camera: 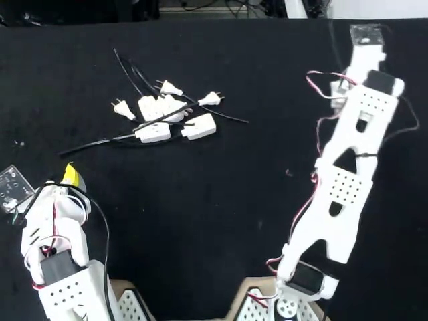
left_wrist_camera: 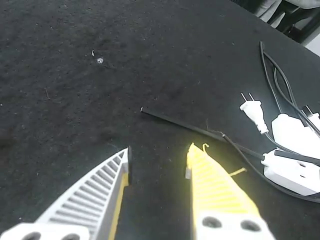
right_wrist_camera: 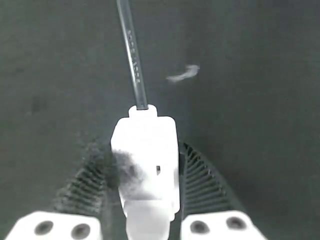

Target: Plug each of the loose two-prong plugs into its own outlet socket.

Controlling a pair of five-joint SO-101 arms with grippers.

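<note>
Plainly, the right gripper (right_wrist_camera: 142,155) clamps a white corded block (right_wrist_camera: 145,132), its near end cut off; the left gripper (left_wrist_camera: 157,155) gapes empty near a loose plug (left_wrist_camera: 254,114).

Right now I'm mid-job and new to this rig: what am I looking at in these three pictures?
Two white robot arms sit at a black table. The high view looks down from above; the others come from a camera on each wrist. White two-prong plugs and white outlet sockets on black cords lie tangled on it. The left hand, one finger yellow, is open and empty. The right hand grips a white plastic block on a black cord; plug or socket, I cannot tell.
</note>
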